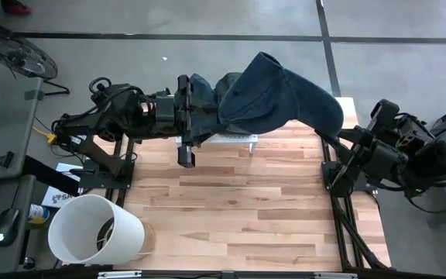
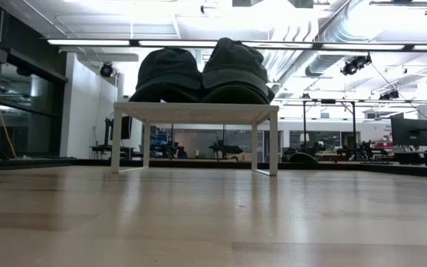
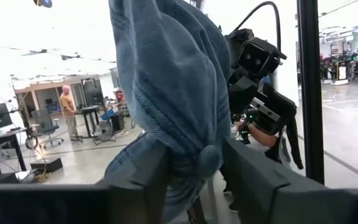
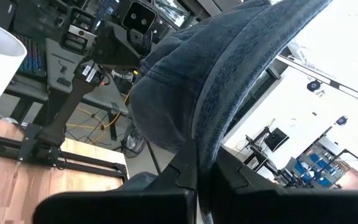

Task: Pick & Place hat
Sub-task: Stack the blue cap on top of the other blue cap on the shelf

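The blue denim hat (image 1: pixel 273 97) hangs stretched between both arms above the white rack (image 1: pixel 231 139) at the worktop's (image 1: pixel 238 209) 12 o'clock edge. The right claw (image 4: pixel 197 171) is clamped on its brim; the left claw (image 3: pixel 194 168) straddles the fabric, half closed. Best to keep the cloth taut and level, clear of the two hats (image 2: pixel 202 74) on the rack. Open room lies toward 6 o'clock; the white bucket (image 1: pixel 91 229) sits at 8
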Robot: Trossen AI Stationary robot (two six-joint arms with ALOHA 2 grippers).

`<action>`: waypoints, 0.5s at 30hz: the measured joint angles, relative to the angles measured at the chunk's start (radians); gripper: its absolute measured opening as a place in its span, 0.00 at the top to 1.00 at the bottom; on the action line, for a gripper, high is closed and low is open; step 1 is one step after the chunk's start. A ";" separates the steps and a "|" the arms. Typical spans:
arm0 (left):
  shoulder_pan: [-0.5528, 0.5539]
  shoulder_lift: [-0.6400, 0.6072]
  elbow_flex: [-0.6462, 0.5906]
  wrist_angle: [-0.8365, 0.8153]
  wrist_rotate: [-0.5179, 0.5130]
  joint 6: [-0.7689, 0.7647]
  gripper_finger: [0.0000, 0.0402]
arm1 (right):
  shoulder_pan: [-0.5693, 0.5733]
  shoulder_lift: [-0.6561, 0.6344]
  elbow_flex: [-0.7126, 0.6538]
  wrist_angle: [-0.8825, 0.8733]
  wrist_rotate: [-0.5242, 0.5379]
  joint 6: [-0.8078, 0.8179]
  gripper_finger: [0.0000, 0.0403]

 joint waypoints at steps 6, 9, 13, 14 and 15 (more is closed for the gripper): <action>0.000 0.000 0.000 -0.007 -0.004 -0.011 0.87 | 0.000 0.000 0.000 0.000 0.000 0.000 0.99; 0.000 0.000 0.000 -0.012 -0.006 -0.012 0.94 | 0.000 0.000 0.000 0.000 0.000 0.000 0.99; 0.000 0.000 0.000 -0.012 -0.016 -0.012 0.94 | 0.000 0.000 0.000 0.000 0.000 0.000 0.99; 0.000 0.000 0.000 -0.015 -0.018 -0.012 0.94 | 0.000 0.000 0.000 0.000 0.000 0.000 0.99; 0.000 0.000 0.000 -0.020 -0.022 -0.012 0.94 | 0.000 0.000 0.000 -0.001 0.000 0.000 0.99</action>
